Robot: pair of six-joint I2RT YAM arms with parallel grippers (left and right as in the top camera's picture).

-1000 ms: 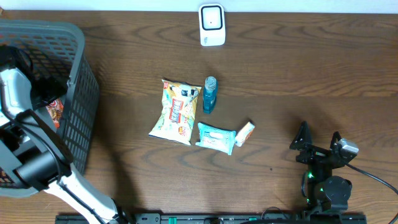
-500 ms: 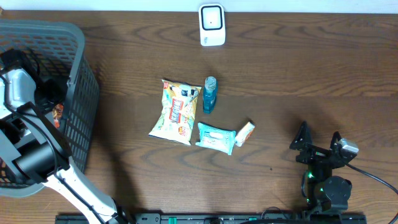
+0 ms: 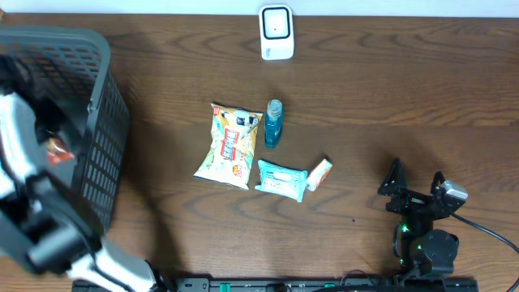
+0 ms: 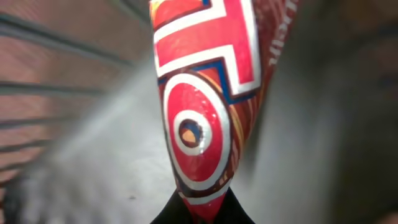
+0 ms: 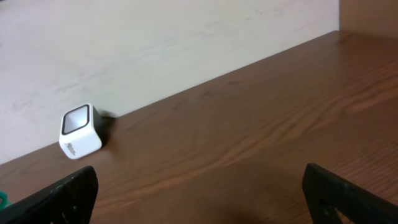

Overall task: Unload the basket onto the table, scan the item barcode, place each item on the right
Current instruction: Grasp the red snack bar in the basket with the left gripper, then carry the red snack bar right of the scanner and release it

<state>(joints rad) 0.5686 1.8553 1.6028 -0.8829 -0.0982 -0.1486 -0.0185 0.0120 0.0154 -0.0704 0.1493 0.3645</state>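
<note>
The overhead camera looks straight down from well above, taking in the whole counter [image 3: 365, 89], from the basket [image 3: 101, 122] on the left to the scanner [image 3: 276, 32] at the far edge. The left wrist camera sits very close inside the basket, the middle of its view filled by a red packet [image 4: 205, 112] that overhead shows only as a small patch. The right wrist camera rides low over the counter, facing the far wall [image 5: 155, 43], and shares the scanner with overhead.
</note>
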